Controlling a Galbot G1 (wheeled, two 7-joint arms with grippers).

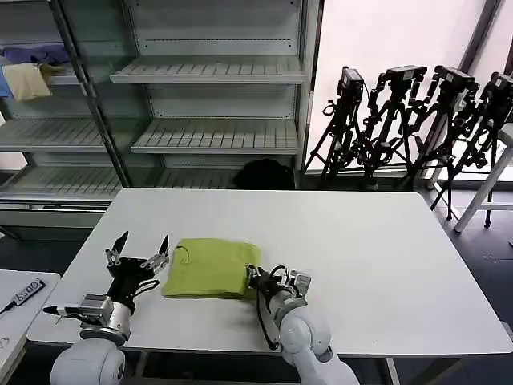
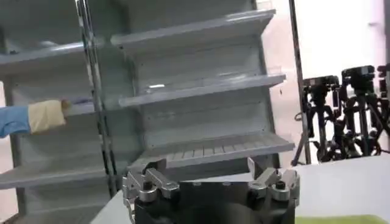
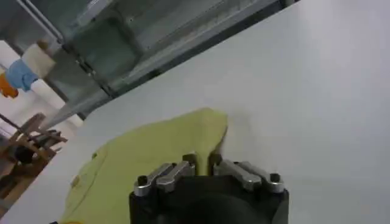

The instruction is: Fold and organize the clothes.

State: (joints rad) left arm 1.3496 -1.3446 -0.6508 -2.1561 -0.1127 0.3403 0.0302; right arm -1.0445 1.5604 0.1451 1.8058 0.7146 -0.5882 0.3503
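Note:
The clothes are one lime yellow-green T-shirt [image 1: 210,267], folded into a flat rectangle near the front of the white table [image 1: 385,257]. My right gripper [image 1: 251,277] is at the shirt's right edge. In the right wrist view its fingers [image 3: 202,159] are pinched close together on that edge of the T-shirt [image 3: 140,164]. My left gripper [image 1: 143,241] stands open just left of the shirt, fingertips pointing up and off the cloth. In the left wrist view this gripper [image 2: 207,164] holds nothing, and a strip of the T-shirt [image 2: 341,220] shows low down.
Metal shelving [image 1: 216,72] stands behind the table, with a pale yellow cloth [image 1: 26,80] and a blue-purple cloth [image 1: 36,54] on a shelf at upper left. Camera tripods [image 1: 409,120] line the back right. A small side table [image 1: 20,301] sits at my left.

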